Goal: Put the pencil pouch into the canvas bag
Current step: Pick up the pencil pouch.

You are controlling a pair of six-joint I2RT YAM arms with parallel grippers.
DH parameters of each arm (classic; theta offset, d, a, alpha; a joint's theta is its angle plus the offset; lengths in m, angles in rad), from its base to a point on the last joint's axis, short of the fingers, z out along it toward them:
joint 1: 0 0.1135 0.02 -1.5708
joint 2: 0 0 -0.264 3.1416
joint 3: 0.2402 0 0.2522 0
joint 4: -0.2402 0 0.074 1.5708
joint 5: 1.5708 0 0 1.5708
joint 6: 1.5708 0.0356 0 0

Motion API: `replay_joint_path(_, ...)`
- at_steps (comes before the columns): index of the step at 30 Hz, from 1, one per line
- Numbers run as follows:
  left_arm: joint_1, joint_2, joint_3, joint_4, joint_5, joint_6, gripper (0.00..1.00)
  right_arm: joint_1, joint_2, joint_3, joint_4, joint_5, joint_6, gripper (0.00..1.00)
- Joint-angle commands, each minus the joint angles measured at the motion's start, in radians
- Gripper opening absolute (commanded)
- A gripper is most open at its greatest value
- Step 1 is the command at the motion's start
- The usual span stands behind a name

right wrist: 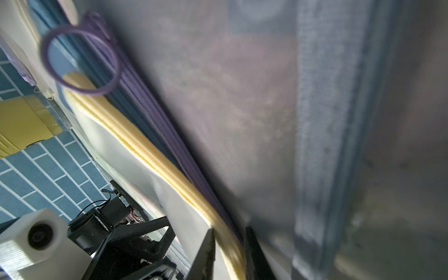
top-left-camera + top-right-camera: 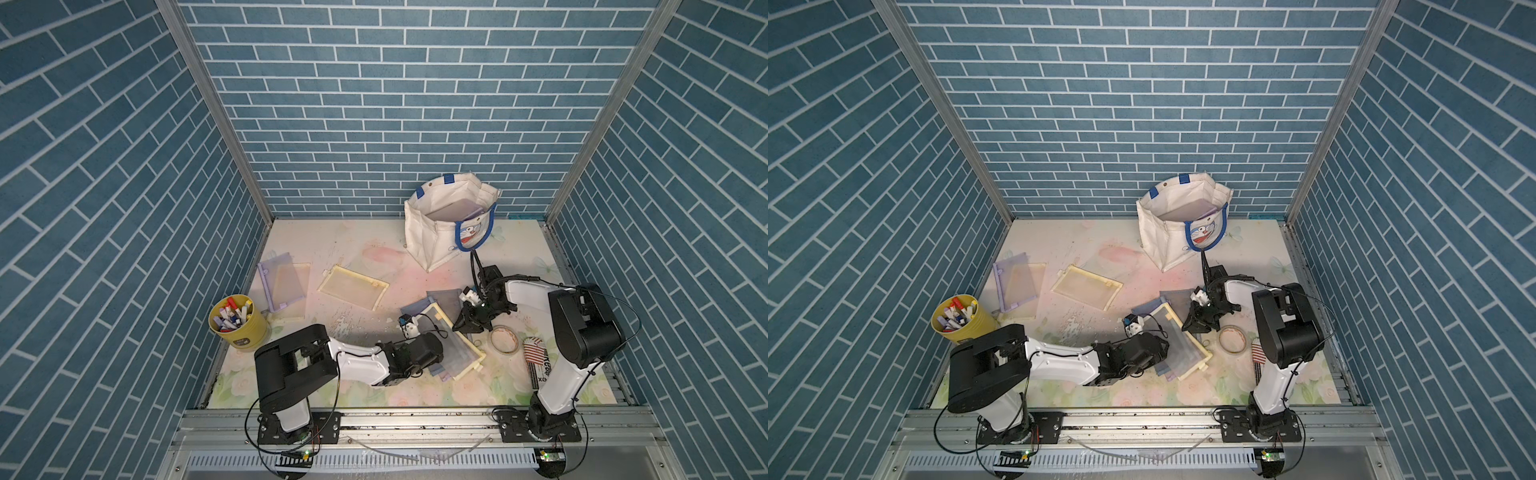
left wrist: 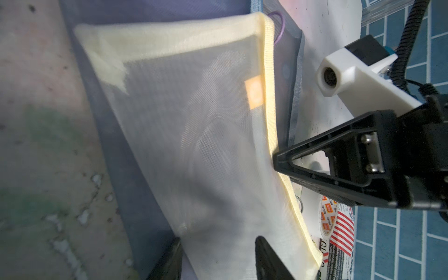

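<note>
As wrist shows, tool (image 1: 229, 257) pinches pouch (image 1: 150, 155).

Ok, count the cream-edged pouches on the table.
3. Left pouch overlaps the purple pouch beside the yellow cup; middle pouch lies alone; pile pouch tops the front pile. Others may hide underneath.

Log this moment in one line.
right pincer: shut on yellow-trimmed mesh pencil pouch | left pincer: open over pouch | cream canvas bag: upright
</note>
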Motion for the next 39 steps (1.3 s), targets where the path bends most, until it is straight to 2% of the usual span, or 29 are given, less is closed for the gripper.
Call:
replay_joint_path(1, -0.019, -0.005, -0.041, 0.002, -0.04, -0.031, 0.49, 0.002, 0.01, -0.038, -0.021, 0.024, -0.01, 0.22)
replay_joint_path(15, -0.073, -0.058, -0.038, -0.104, -0.099, -0.066, 0.47, 0.003, 0.014, -0.038, -0.012, 0.036, -0.008, 0.17)
replay_joint_path(21, -0.069, -0.008, -0.046, 0.022, -0.091, -0.036, 0.46, 0.002, 0.009, -0.047, -0.01, 0.03, -0.014, 0.17)
replay_joint_path(24, -0.055, 0.023, -0.084, 0.168, -0.103, -0.028, 0.44, 0.002, 0.014, -0.06, -0.007, 0.016, -0.015, 0.17)
replay_joint_path(27, -0.032, 0.074, -0.114, 0.329, -0.102, -0.019, 0.4, 0.004, 0.0, -0.059, -0.01, 0.017, -0.014, 0.17)
replay_joint_path(31, -0.003, 0.114, -0.08, 0.37, -0.053, 0.021, 0.27, 0.01, -0.023, -0.049, -0.034, 0.017, -0.017, 0.17)
replay_joint_path(34, -0.003, 0.063, -0.077, 0.32, -0.071, 0.054, 0.12, 0.01, -0.076, -0.051, -0.044, 0.027, -0.014, 0.18)
replay_joint_path(36, -0.005, -0.005, -0.08, 0.245, -0.103, 0.083, 0.0, 0.008, -0.122, -0.044, -0.062, 0.024, -0.01, 0.22)
replay_joint_path(39, -0.006, -0.104, -0.057, 0.113, -0.14, 0.153, 0.0, 0.007, -0.22, -0.02, -0.085, 0.004, 0.015, 0.33)
